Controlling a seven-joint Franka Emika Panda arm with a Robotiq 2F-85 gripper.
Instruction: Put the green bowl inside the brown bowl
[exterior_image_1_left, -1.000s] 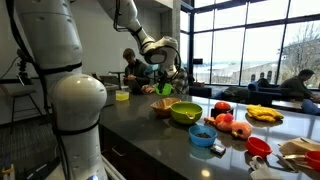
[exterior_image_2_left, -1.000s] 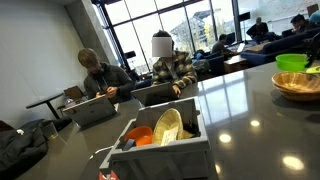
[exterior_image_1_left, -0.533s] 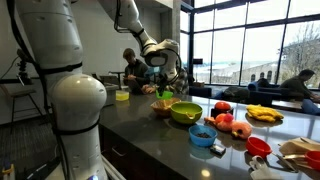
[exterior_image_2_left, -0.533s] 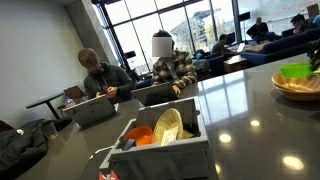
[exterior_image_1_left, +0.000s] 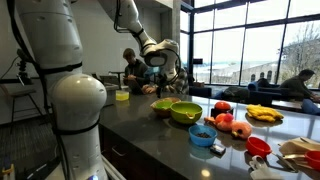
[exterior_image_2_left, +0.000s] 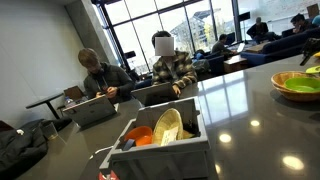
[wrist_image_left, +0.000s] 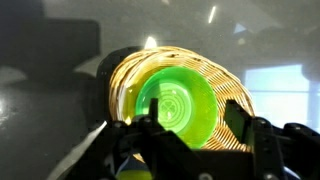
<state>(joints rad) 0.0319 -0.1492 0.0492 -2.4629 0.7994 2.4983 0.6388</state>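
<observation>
Pincer (wrist_image_left: 198, 136) hangs released above the bowls, its fingers (wrist_image_left: 150, 138) spread wide with nothing between them. In the wrist view the green bowl (wrist_image_left: 176, 103) sits inside the brown bowl (wrist_image_left: 118, 82) on the dark bench (wrist_image_left: 45, 45).

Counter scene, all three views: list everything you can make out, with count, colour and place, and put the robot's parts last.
green bowl: one, bright green, sitting inside the brown bowl
brown bowl: one, tan, woven, on the counter
counter: one, dark and glossy
large bowl: one, yellow-green, beside the brown bowl
small cup: one, yellow-green, farther back on the counter
blue bowl: one, in front of the large bowl
fruit: several pieces, red to pink, next to the blue bowl
bananas: yellow, count unclear, on the counter
grey crate: one, holds an orange dish and a tan dish
people: several, seated by the windows
arm: one, white
gripper: one, dark, above the bowls, jaws apart
</observation>
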